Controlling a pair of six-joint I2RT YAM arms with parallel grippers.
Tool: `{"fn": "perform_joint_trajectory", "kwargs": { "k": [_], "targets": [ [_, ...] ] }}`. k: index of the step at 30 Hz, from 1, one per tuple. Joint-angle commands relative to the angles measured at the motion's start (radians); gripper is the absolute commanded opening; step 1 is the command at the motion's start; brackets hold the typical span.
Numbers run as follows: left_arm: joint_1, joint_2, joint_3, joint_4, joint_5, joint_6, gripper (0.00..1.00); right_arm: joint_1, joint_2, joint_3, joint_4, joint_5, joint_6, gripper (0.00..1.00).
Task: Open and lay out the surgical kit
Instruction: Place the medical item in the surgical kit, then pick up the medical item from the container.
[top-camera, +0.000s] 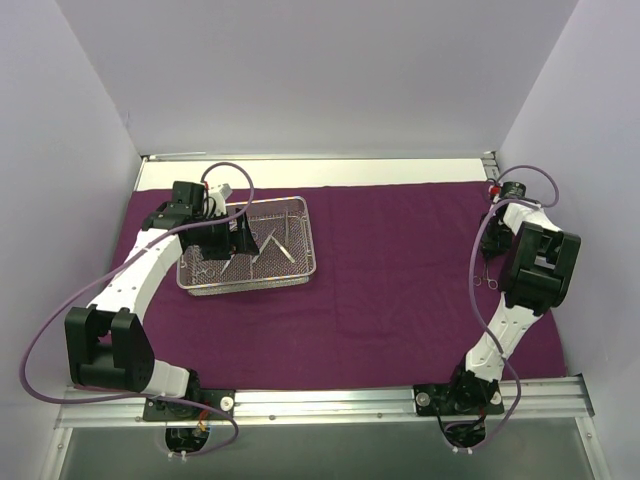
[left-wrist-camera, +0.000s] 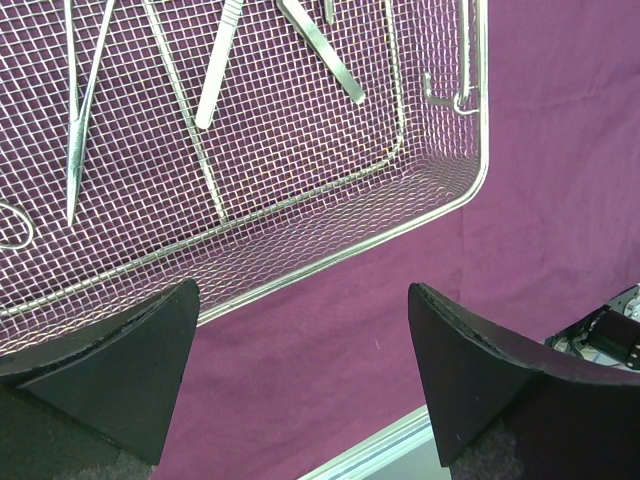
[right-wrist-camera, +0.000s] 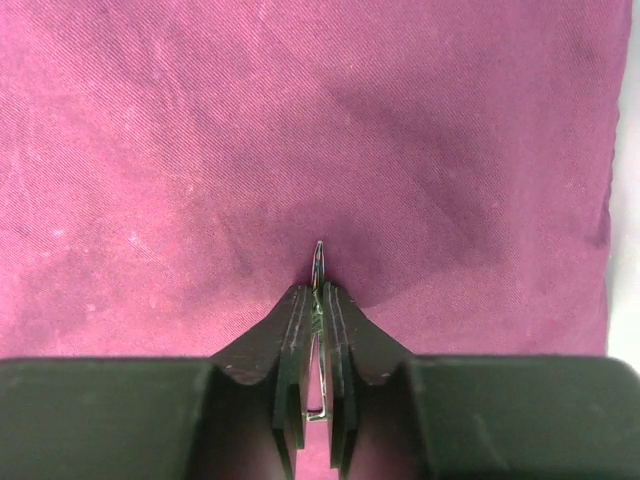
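A dark purple cloth (top-camera: 400, 290) lies spread flat over the table. It reaches from the metal rail (top-camera: 320, 402) by the arm bases to a pale bare strip of table (top-camera: 330, 172) at the far side. Plain white walls (top-camera: 300, 70) close in the left, back and right.

The left claw (left-wrist-camera: 300, 300) hangs above the near rim of the wire-mesh tray (left-wrist-camera: 330, 215). Its two dark fingers (left-wrist-camera: 120, 365) are spread wide with nothing between them. Just beyond the fingertips the tray sits on the cloth with loose silver tools inside. Flat tweezers (left-wrist-camera: 322, 50) lie ahead and slightly right of this claw, and scissor-handled forceps (left-wrist-camera: 75, 160) ahead to its left, with more slim pieces between them. Beneath the fingers and to their right, mostly cloth shows as far as the rail.

The right claw (right-wrist-camera: 319, 295) points down at the cloth near its right border, pressed narrow on a slim silver instrument (right-wrist-camera: 319, 255). The instrument's tip pokes out just past the fingertips, close to the fabric; what kind of tool it is cannot be told. To this claw's right the cloth ends at an edge beside a pale strip. Ahead and to its left the fabric runs open and faintly creased. A broad stretch of open cloth separates the two claws.
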Motion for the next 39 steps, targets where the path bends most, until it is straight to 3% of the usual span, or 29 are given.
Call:
{"fn": "perform_joint_trajectory", "kwargs": {
  "k": [1,7,10,14,17,21,26,29,32,35,37,39],
  "targets": [
    [0.01,0.005,0.013,0.042,0.028,-0.002,0.94,0.004,0.006,0.01,-0.033,0.023,-0.02,0.06],
    [0.014,0.008,0.012,0.042,0.03,-0.005,0.94,0.019,0.003,0.018,-0.031,0.035,-0.011,0.04],
    [0.02,0.009,0.013,0.039,0.019,-0.003,0.94,0.022,-0.015,0.035,-0.04,0.045,0.013,0.18],
    [0.039,0.04,0.038,0.001,-0.024,0.0,0.94,0.035,-0.069,0.053,-0.063,0.081,0.09,0.44],
    [0.044,0.104,0.101,-0.058,-0.105,0.006,0.94,0.077,-0.097,0.108,-0.128,0.169,0.21,0.55],
    [0.044,0.193,0.189,-0.104,-0.156,0.049,0.97,0.218,-0.144,0.173,-0.185,0.239,0.314,0.59],
    [0.044,0.331,0.33,-0.128,-0.254,0.089,0.86,0.415,-0.158,0.246,-0.232,0.067,0.422,0.61],
    [0.048,0.428,0.427,-0.162,-0.318,0.083,0.8,0.55,-0.169,0.289,-0.235,0.049,0.409,0.61],
    [0.048,0.494,0.481,-0.188,-0.412,0.069,0.79,0.598,-0.21,0.276,-0.2,-0.053,0.399,0.62],
    [0.048,0.563,0.553,-0.186,-0.45,0.118,0.77,0.599,-0.276,0.189,-0.134,-0.15,0.423,0.62],
    [0.048,0.633,0.64,-0.209,-0.467,0.175,0.69,0.602,-0.319,0.126,-0.102,-0.193,0.438,0.62],
    [0.05,0.678,0.705,-0.228,-0.472,0.233,0.7,0.604,-0.341,0.093,-0.065,-0.215,0.44,0.62]
  ]
}}
